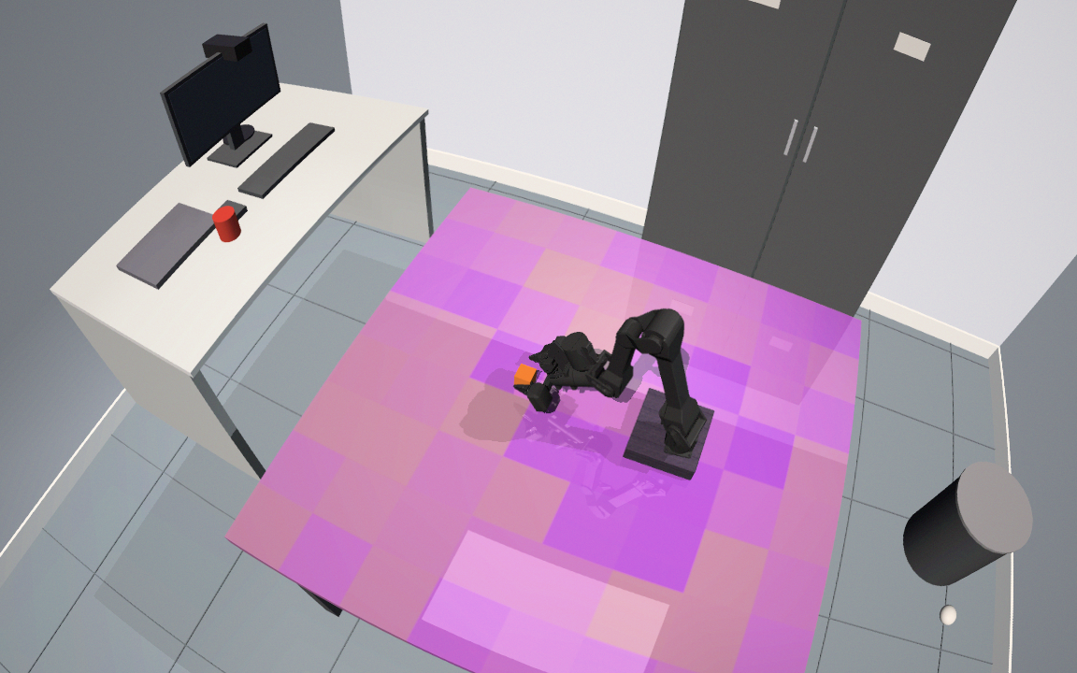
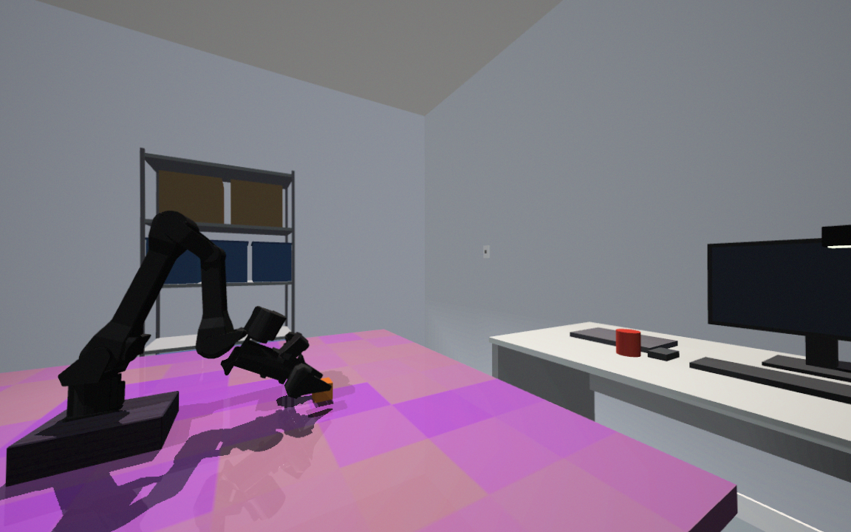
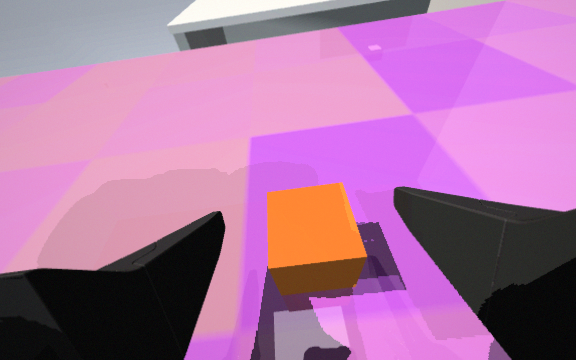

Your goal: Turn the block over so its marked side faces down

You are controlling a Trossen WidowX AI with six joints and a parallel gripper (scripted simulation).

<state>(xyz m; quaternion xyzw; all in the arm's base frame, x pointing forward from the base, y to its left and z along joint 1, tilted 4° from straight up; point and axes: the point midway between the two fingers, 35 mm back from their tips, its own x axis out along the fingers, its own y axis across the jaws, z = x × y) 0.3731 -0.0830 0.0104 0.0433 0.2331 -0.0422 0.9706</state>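
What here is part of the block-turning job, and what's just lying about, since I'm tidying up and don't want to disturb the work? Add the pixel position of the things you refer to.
Part of the job:
- orange block (image 1: 524, 375) (image 2: 328, 391) (image 3: 315, 227)
- gripper (image 1: 527, 372) (image 2: 326, 389) (image 3: 307, 207)
- pink-and-purple table (image 1: 358, 418) (image 2: 514, 462) (image 3: 318, 125)

Just lying about:
- red cup-like cylinder (image 1: 227, 224) (image 2: 627, 343)
- keyboard (image 1: 287, 160) (image 2: 792, 385)
- small white ball (image 1: 948, 615)

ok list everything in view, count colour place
block: 1, orange, between the claw's open fingers
table: 1, pink and purple, under the block
desk: 1, white, beyond the table
monitor: 1, black, on desk
keyboard: 1, dark grey, on desk
red cylinder: 1, red, on desk
cabinet: 1, dark grey, against wall
shelf unit: 1, grey, holding brown and blue boxes
arm: 1, black, on table
claw: 1, black, at arm's end
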